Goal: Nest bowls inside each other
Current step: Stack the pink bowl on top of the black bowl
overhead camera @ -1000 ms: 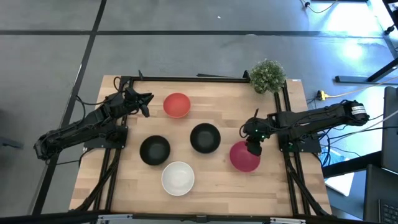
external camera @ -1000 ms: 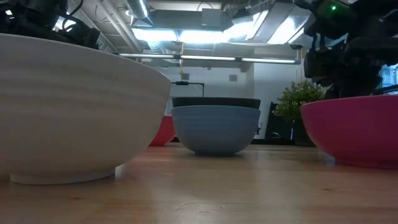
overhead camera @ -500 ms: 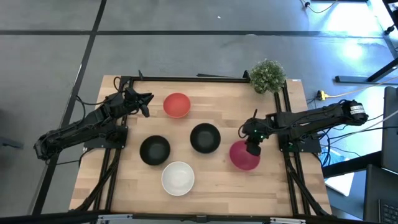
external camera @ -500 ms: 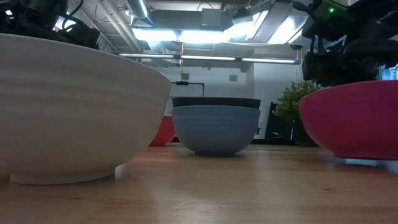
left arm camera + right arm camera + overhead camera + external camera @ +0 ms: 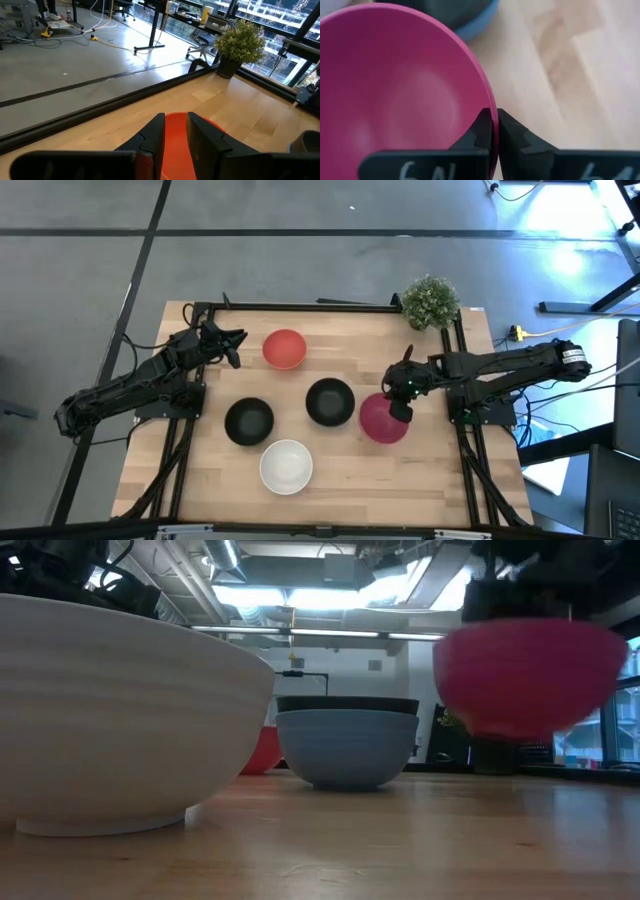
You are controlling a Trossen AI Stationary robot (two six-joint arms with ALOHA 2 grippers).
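- Our left gripper [image 5: 228, 340] waits near the back left corner of the worktop [image 5: 330, 475]. Its fingers sit close together with nothing in them. It hangs just beside the red bowl [image 5: 284, 348], out of the way.
- A black bowl [image 5: 249, 420] sits alone in the middle left part. It is open side up, so another bowl can drop in.
- The white bowl [image 5: 287, 465] sits near the front edge, also open side up.
- In the middle, a second black bowl [image 5: 329, 401] already sits inside the blue bowl [image 5: 346, 748]. From the low view we see only its dark rim above the blue one.
- Our right gripper [image 5: 397, 406] is pinched tight on the rim of the pink bowl [image 5: 380, 420]. One finger is inside and one outside, so the bowl cannot slip.
- The pink bowl is up in the air, just right of the black-and-blue pair. We think it is held high so it can clear their rims and go in on top.
- A little green plant [image 5: 431, 302] stands at the back right corner. It is not part of our job.
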